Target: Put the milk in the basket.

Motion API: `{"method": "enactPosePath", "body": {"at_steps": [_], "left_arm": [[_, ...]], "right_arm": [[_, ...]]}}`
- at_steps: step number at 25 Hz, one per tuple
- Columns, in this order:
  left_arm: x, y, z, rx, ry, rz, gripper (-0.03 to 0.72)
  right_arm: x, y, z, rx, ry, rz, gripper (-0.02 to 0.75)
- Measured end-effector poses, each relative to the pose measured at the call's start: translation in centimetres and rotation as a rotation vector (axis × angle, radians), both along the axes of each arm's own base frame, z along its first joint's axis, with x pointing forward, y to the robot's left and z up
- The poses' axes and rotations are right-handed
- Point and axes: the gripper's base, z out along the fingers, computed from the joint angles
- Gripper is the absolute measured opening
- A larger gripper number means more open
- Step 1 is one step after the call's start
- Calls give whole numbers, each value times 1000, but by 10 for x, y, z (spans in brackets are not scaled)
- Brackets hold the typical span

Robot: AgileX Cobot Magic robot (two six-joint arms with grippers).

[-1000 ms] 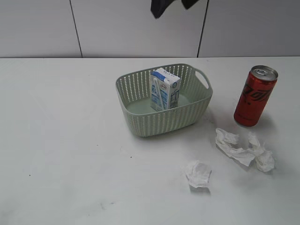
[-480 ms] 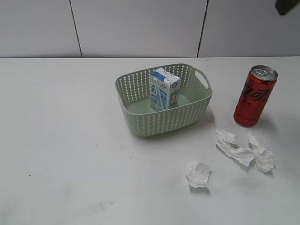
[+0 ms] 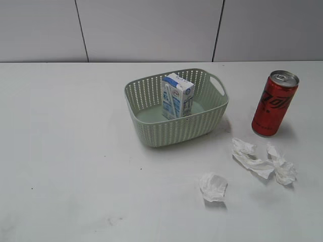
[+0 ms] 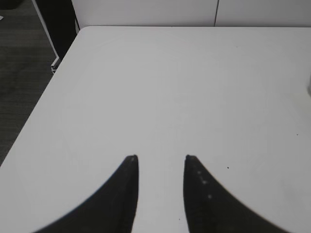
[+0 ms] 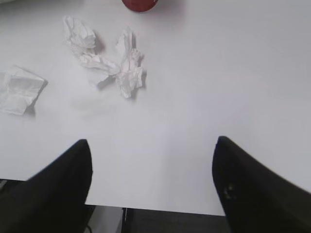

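The blue-and-white milk carton (image 3: 177,96) stands upright inside the pale sage-green basket (image 3: 151,132) at the table's middle, straw side facing me. Neither gripper shows in the exterior view. In the left wrist view my left gripper (image 4: 161,158) is open and empty over bare table near the left edge. In the right wrist view my right gripper (image 5: 152,141) is wide open and empty above the table's front edge, near the crumpled tissues. The carton is out of both wrist views, but an edge of the basket shows at the top left of the right one.
A red soda can (image 3: 274,103) stands right of the basket; its base shows in the right wrist view (image 5: 139,4). Crumpled white tissues (image 3: 262,161) (image 5: 112,65) and a smaller wad (image 3: 213,186) (image 5: 19,90) lie at front right. The table's left edge (image 4: 46,97) drops to dark floor.
A dark arm part seen at the top of the exterior view moved right and then left the frame. The carton, basket, can and tissues have not moved.
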Motion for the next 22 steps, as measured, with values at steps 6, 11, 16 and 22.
{"method": "enactPosePath", "body": {"at_steps": [6, 11, 16, 22], "left_arm": [[0, 0, 0, 0, 0, 0, 235], [0, 0, 0, 0, 0, 0, 235], [0, 0, 0, 0, 0, 0, 235], [0, 0, 0, 0, 0, 0, 235]], "right_arm": [[-61, -12, -33, 11, -127, -9, 596], [-98, -18, -46, 23, -230, -12, 594], [-122, -23, -47, 39, -321, -14, 594], [-141, -26, -47, 53, -402, -16, 594]]}}
